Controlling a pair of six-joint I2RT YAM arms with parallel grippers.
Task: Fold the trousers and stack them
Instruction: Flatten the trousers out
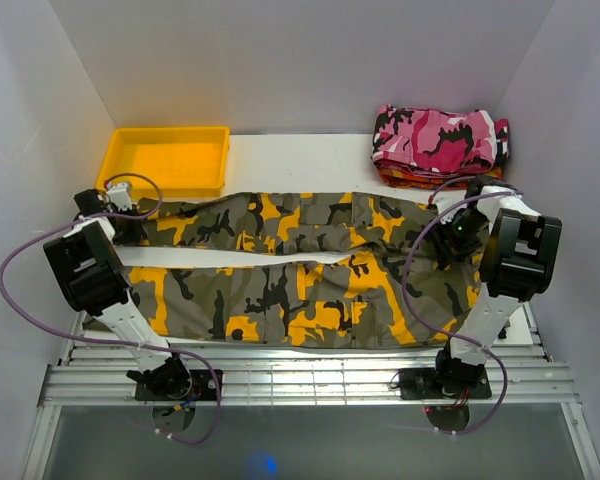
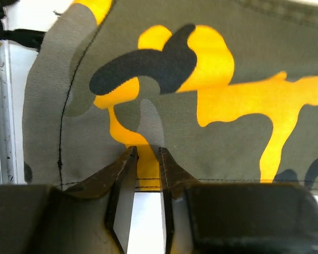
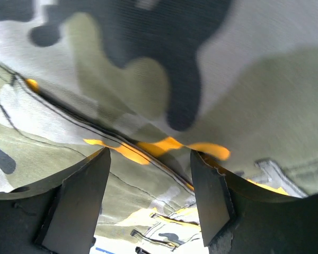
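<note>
The trousers (image 1: pixel 280 265) lie unfolded and spread flat across the middle of the table (image 1: pixel 300 160). The waist is to the right and both legs run left, one far and one near, with a thin strip of white table showing between them. No fold shows in them yet, so folding and stacking both seem to be still ahead.

The left gripper (image 1: pixel 132 230) is at the left end of the far leg. In the left wrist view, the left gripper (image 2: pixel 146 153) has its jaws narrowly apart with the stitched hem edge between the tips. I cannot tell whether they are pinching the cloth.

The right gripper (image 1: pixel 458 240) sits at the far right of the waist. In the right wrist view, the right gripper (image 3: pixel 148 153) has its jaws wide, astride a seamed ridge of cloth and not clamped on it.

At the far right, a folded pink camouflage garment (image 1: pixel 440 135) rests on an orange-red garment (image 1: pixel 420 180), probably the pile that the trousers will join. A yellow tray (image 1: pixel 165 160) stands at the far left.
</note>
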